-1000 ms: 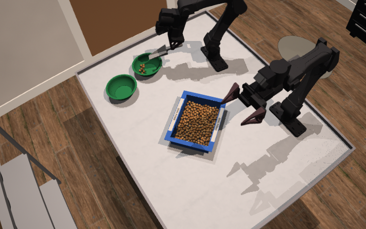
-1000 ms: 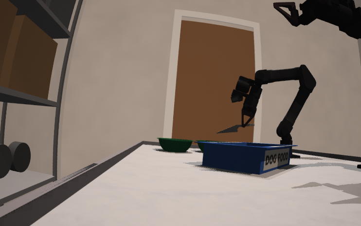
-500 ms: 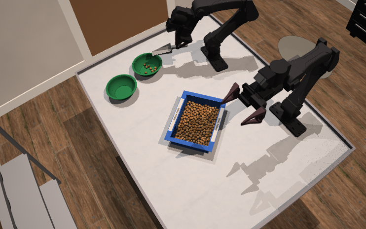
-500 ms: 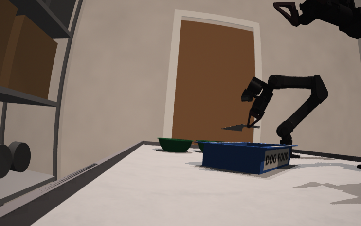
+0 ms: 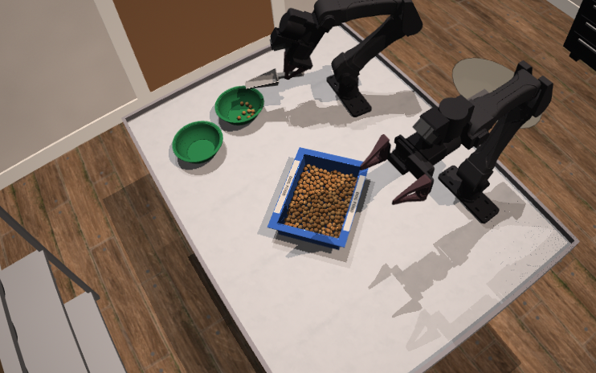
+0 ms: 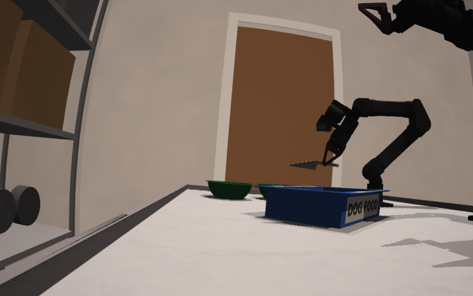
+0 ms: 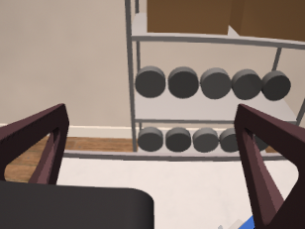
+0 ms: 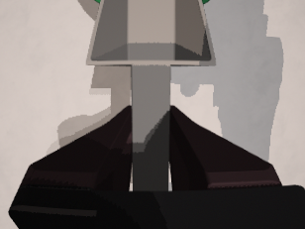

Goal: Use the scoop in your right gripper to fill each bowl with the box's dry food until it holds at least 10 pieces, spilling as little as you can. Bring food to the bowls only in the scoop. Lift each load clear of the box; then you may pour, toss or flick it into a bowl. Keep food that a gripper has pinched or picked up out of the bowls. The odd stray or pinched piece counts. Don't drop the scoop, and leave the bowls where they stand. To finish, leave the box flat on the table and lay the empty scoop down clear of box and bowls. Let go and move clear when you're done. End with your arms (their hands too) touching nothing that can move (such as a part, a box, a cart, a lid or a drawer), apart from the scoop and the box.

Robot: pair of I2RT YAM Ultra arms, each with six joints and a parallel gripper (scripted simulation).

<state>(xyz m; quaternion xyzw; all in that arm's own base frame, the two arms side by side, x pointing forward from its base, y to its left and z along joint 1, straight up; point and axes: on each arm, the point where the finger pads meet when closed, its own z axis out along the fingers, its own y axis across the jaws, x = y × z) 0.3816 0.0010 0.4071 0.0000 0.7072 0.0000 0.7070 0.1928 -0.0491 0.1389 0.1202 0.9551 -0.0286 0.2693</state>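
While my right gripper (image 5: pixel 290 75) (image 6: pixel 324 164) (image 8: pixel 151 115) clamps the grey metal scoop (image 5: pixel 263 79) (image 6: pixel 306 164) (image 8: pixel 151 51) above the round green bowl (image 5: pixel 234 115) holding brown pellets, its front is cut off in the wrist view, my left gripper (image 5: pixel 377 186) (image 7: pixel 152 113) spread wide.

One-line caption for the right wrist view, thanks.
The right gripper grips the handle of an empty scoop.
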